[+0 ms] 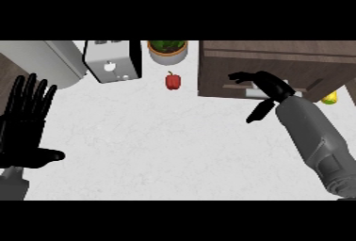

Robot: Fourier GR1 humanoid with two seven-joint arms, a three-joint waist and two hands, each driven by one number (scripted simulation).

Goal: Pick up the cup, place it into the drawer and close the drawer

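Cup out of sight, maybe already inside drawer (278,70). Right hand (268,84) on drawer front, fingers curled, holding nothing seen. Left hand (26,122) flat and resting by left edge. Still left: drawing right hand away.

A kitchen: white counter (160,141), toaster (111,61), red pepper (173,81).
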